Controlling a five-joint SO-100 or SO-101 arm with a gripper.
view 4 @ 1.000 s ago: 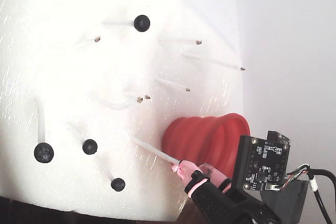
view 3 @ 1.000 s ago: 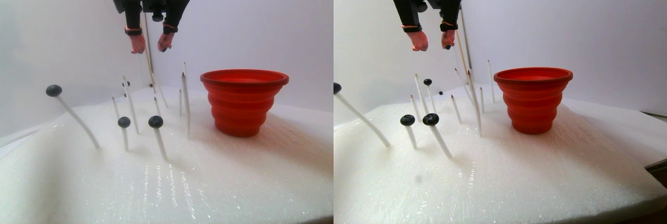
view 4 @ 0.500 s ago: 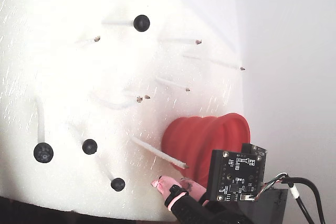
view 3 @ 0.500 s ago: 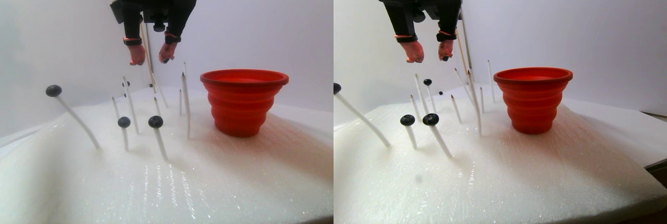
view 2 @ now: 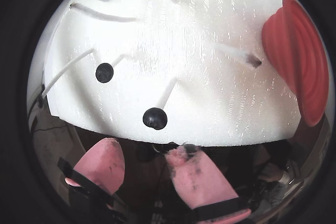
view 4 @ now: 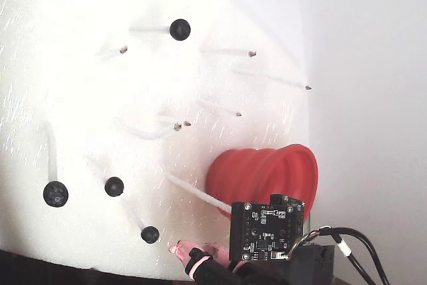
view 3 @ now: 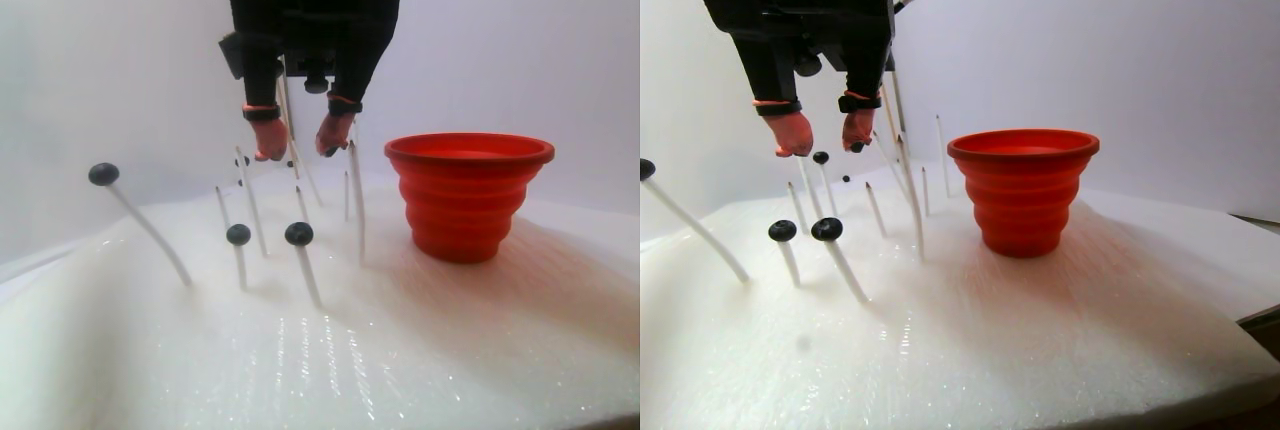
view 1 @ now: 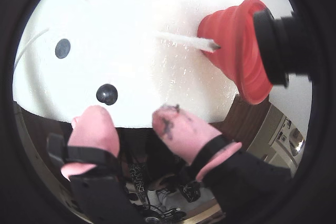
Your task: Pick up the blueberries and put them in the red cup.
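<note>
Several blueberries sit on the tips of white sticks in a foam pad: three near ones (view 3: pixel 299 233) in the stereo pair view, and several (view 4: pixel 150 234) in the fixed view. The wrist views show two each (view 1: pixel 107 94) (view 2: pixel 155 118). The red cup (view 3: pixel 468 190) (view 4: pixel 260 171) (view 1: pixel 236 40) (view 2: pixel 296 56) stands upright to the right of the sticks. My gripper (view 3: pixel 300 142) (view 4: pixel 193 250) (view 1: pixel 131 121) (view 2: pixel 144 153) hangs open above the sticks, left of the cup. Its pink fingertips (view 1: pixel 173 124) carry dark stains and hold nothing.
Bare white sticks with brown tips (view 3: pixel 355 200) (view 4: pixel 200 195) lean up from the white foam pad (view 3: pixel 450 330), one close under the gripper beside the cup. The pad's edge (view 2: pixel 210 140) lies just ahead of the fingers. A white wall stands behind.
The gripper has come down towards the sticks and shifted left in the fixed view, away from the cup and nearer the closest blueberry. It stays open.
</note>
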